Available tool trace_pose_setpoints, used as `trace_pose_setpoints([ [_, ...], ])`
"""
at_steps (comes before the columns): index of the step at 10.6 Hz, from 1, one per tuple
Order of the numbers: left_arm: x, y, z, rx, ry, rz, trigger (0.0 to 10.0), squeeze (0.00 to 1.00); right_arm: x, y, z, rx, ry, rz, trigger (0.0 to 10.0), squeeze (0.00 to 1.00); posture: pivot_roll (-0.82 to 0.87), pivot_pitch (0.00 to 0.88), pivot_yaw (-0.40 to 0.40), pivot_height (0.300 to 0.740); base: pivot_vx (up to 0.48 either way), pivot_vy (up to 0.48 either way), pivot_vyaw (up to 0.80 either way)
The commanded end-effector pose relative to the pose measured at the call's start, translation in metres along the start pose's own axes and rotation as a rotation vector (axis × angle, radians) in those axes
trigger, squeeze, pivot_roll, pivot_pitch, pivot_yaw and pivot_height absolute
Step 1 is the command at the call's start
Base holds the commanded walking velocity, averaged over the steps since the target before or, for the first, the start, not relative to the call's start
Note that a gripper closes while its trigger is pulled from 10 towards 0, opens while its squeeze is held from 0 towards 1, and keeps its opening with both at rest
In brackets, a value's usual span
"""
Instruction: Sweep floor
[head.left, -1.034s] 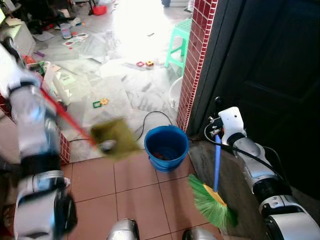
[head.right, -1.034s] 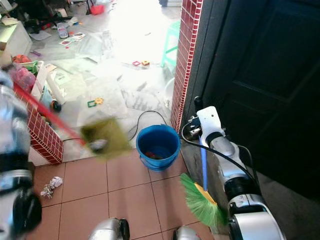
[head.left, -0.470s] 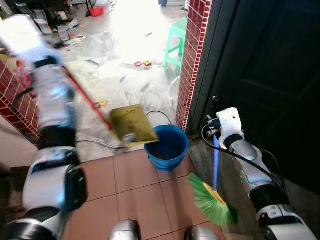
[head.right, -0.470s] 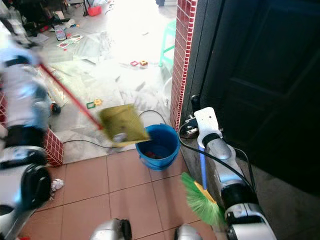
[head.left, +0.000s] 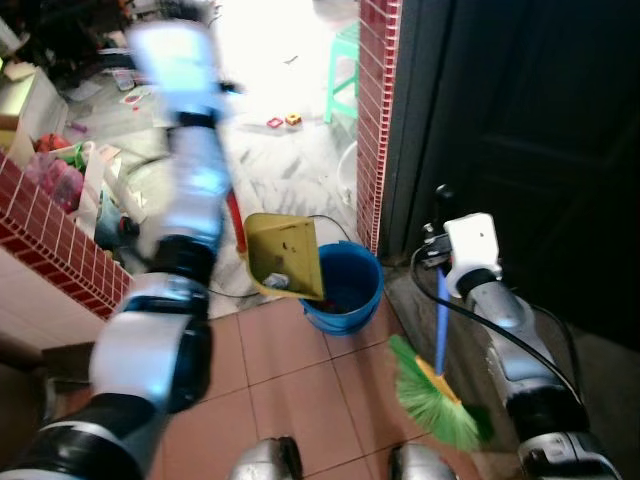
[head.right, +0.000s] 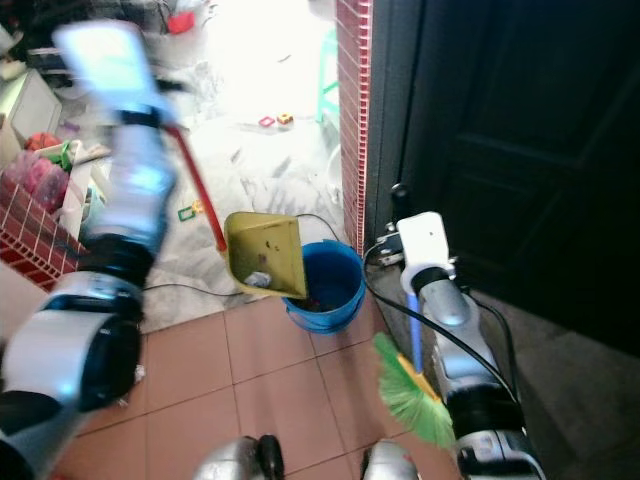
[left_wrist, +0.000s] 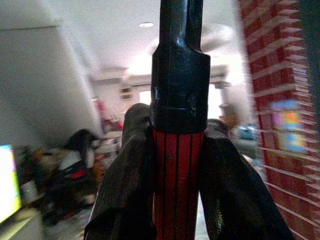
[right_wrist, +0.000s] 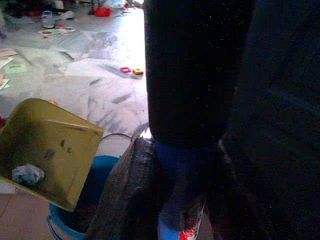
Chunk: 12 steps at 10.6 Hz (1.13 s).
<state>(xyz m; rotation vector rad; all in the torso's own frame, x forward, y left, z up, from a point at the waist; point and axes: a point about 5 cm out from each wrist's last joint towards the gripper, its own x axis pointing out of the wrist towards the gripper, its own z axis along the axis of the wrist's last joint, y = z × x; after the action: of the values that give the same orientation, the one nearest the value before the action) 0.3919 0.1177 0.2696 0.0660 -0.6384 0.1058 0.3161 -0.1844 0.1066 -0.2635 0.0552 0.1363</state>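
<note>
Dustpan: centre frame, tilted over the blue bucket, a crumpled scrap in it; light, stiff plastic.
Left gripper: clamped on its red handle.
Right gripper: clamped on the blue broom stick, lower right; bottom-heavy, and I grip it high.

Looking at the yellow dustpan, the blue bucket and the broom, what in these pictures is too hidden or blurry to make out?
- Blue plastic bucket: its contents are partly hidden by the tilted yellow dustpan in the eye views.
- Crumpled pale scrap in the dustpan: too small to identify.
- Left hand, shut on the red dustpan handle: the arm is motion-blurred in the eye views.
- Green-bristled broom: its blue handle is dark in the right wrist view, hidden by the right hand.
</note>
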Motion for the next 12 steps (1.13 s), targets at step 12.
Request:
trace_pose_setpoints([
  [12,-0.015,-0.059,0.06,-0.075,-0.377,-0.445,10.0,0.0,0.012,0.008,0.006,0.001,0.008,0.067,10.0,0.0,-0.18,0.041,0.107,0.74,0.0,0.0,0.0],
])
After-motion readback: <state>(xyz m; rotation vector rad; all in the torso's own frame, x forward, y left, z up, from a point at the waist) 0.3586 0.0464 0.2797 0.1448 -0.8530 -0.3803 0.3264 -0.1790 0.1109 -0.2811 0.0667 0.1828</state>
